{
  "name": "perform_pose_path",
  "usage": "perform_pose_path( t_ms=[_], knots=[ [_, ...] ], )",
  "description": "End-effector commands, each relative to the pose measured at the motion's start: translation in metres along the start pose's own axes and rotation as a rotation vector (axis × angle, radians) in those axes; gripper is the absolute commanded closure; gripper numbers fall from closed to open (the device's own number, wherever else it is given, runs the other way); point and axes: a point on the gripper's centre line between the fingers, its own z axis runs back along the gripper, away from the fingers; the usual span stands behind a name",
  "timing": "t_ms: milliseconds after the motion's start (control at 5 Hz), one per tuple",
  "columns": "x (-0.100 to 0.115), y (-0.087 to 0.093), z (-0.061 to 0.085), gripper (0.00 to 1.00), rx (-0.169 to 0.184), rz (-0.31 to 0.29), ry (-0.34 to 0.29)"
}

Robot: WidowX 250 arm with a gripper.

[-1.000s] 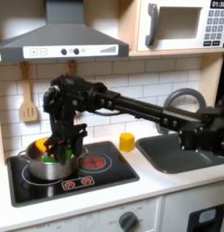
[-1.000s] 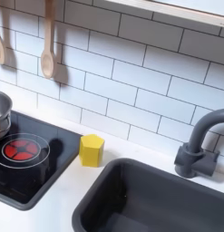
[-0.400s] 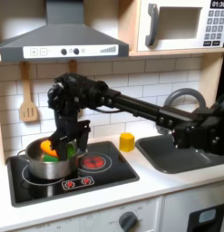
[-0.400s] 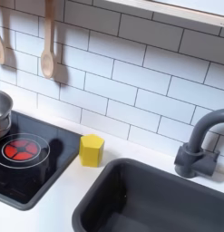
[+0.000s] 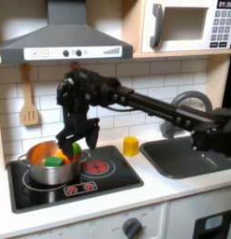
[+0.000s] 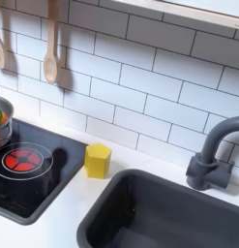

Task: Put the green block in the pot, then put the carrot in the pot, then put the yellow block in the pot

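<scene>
In the first exterior view, a shiny round stainless-steel pot (image 5: 49, 169) is seen on the left burner of a black toy stovetop (image 5: 108, 183). Inside it lie a small bright green block (image 5: 53, 161) and an orange toy carrot (image 5: 46, 150). Since a second ago, the black robot arm has moved only slightly; its gripper (image 5: 69, 147) is now held above the pot's right rim, with a green patch just beside its tip. The jaws are apart.

The small yellow block (image 6: 98, 160) is seen in both exterior views, standing on the white counter (image 6: 53, 228) between the stovetop and the dark sink (image 6: 164, 215), well apart from the pot.

The first two placements are judged done; the yellow block is left to fetch.
</scene>
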Motion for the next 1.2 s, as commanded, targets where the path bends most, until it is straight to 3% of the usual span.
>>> perform_pose_path(
  t_ms=[0,200,600,1000],
  knots=[
    [-0.016,-0.010,0.009,0.00,-0.012,-0.007,-0.012],
    [-0.022,-0.018,0.015,0.00,-0.008,-0.026,-0.020],
    [-0.029,-0.029,0.012,0.00,-0.014,-0.049,-0.007],
    [-0.028,-0.068,0.001,0.00,-0.016,-0.111,0.011]
  ],
)
